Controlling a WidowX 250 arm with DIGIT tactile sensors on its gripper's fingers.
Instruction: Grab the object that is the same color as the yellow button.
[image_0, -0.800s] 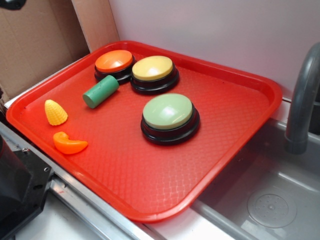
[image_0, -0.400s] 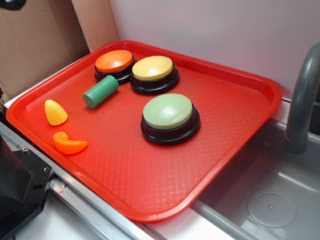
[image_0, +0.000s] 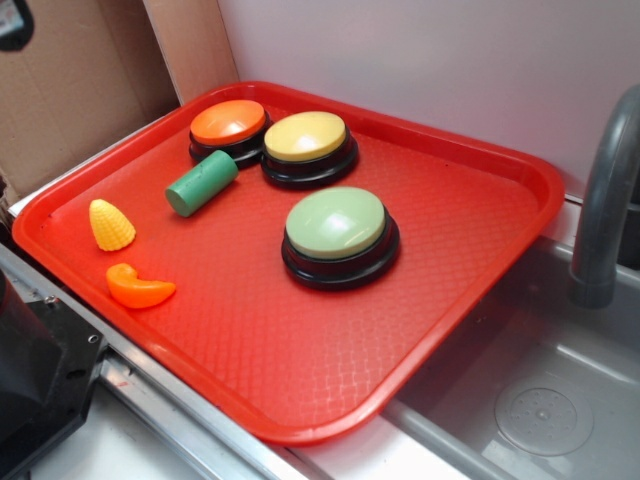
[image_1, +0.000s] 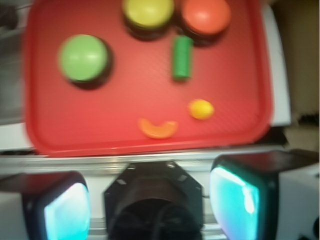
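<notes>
Wrist view shows my gripper (image_1: 150, 200) spread wide, holding nothing, poised high beyond the red tray's (image_1: 150, 142) near edge. My target, the yellow corn (image_0: 111, 224), lies near that edge beside the orange crescent (image_0: 138, 286), well apart from the yellow button (image_0: 308, 146).

Corn cob (image_0: 111, 224) stands clear; orange crescent (image_0: 138, 286) near, green cylinder (image_0: 201, 183) farther.

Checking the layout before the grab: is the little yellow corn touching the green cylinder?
No, the yellow corn lies apart from the green cylinder, with bare red tray between them.
</notes>
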